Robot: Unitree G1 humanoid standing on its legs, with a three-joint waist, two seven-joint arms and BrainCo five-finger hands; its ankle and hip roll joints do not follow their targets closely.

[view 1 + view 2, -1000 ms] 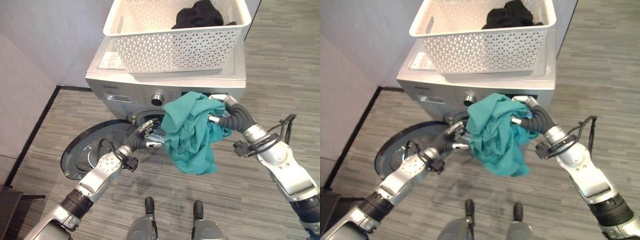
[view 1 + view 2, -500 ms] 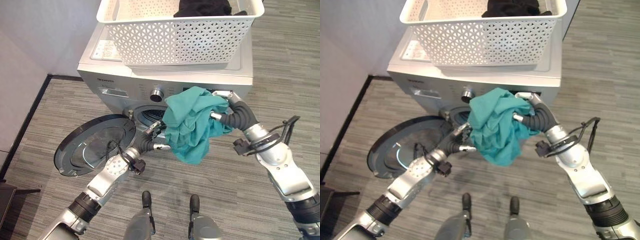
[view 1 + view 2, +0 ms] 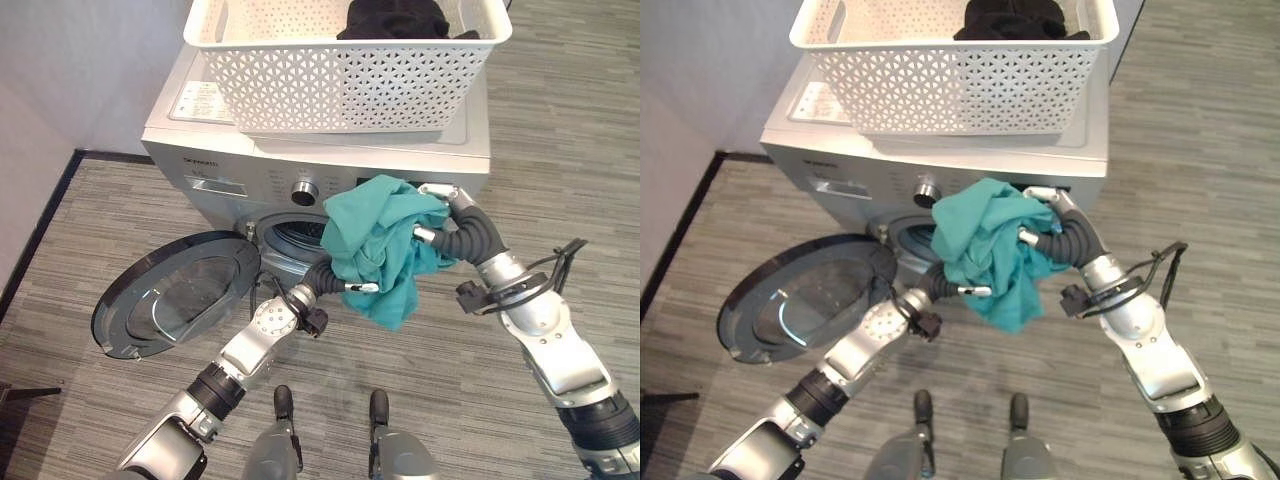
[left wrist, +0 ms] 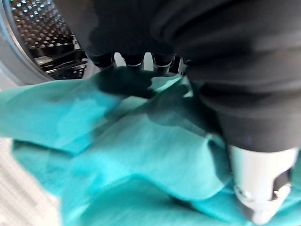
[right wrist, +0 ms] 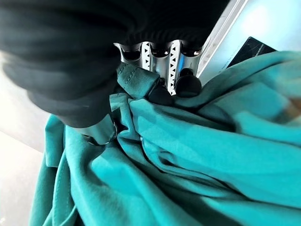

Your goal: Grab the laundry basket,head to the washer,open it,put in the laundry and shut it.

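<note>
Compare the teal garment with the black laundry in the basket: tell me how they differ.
The teal garment hangs in front of the washer opening, gripped by the right hand; the black laundry lies in the white basket on the washer. The teal garment is draped loosely, the black laundry bunched. Both are crumpled cloth.

1. We see the white lattice laundry basket [image 3: 345, 65] sitting atop the silver washer [image 3: 230, 165], dark clothes inside.
2. The washer's round door [image 3: 175, 292] hangs open.
3. A crumpled teal garment [image 3: 380, 245] hangs before the drum opening.
</note>
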